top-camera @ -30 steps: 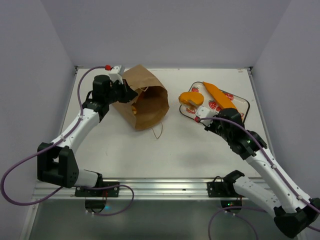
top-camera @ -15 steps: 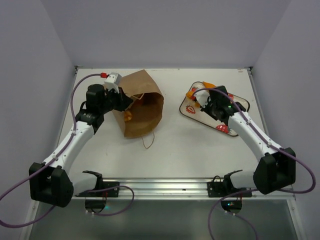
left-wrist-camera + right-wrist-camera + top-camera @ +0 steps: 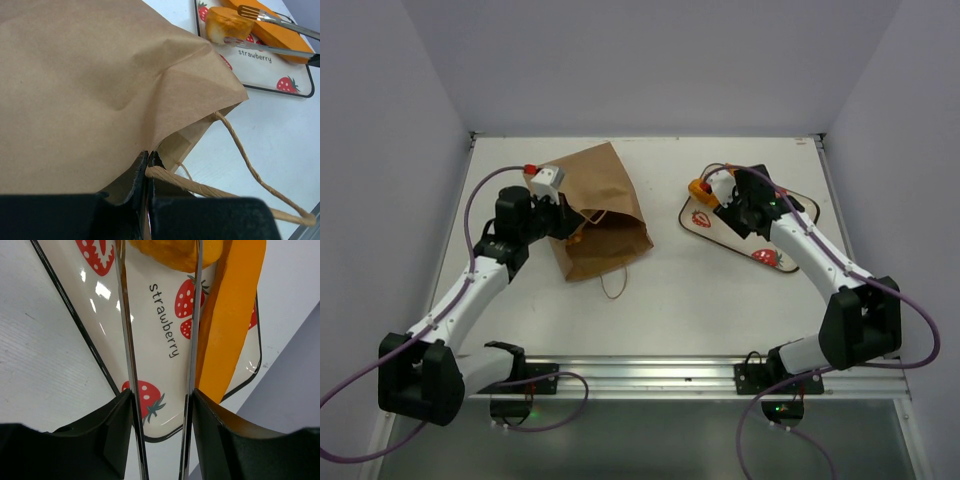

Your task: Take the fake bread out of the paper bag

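On the left side of the white table [image 3: 670, 290], the left gripper [image 3: 148, 165] has its two black fingers pressed together on the edge of the mouth of the tall brown kraft paper bag [image 3: 603, 205]. In the left wrist view, one thin twisted paper handle [image 3: 200, 187] is also caught between them. The bag lies on its side on the table, rather flat, with its closed bottom toward the far edge and its mouth toward the near edge. The second twisted handle [image 3: 240, 150] hangs free from the mouth and makes a loop on the table just in front of the bag. Something orange inside the bag can be seen. To the right, well apart from the bag, lies a white rectangular tray [image 3: 80, 305] with a black rim, red strawberry pictures and the word "strawberry". On its left corner sits a round, yellow-orange piece of fake bread [image 3: 225, 24]. Just beside it lies a long orange wedge-shaped piece [image 3: 230, 325]. The right gripper [image 3: 235, 27] reaches over the tray, and its long thin metal fingers [image 3: 125, 340] stand apart, one on each side of the round bread. I cannot tell whether they squeeze it or only stand next to it.
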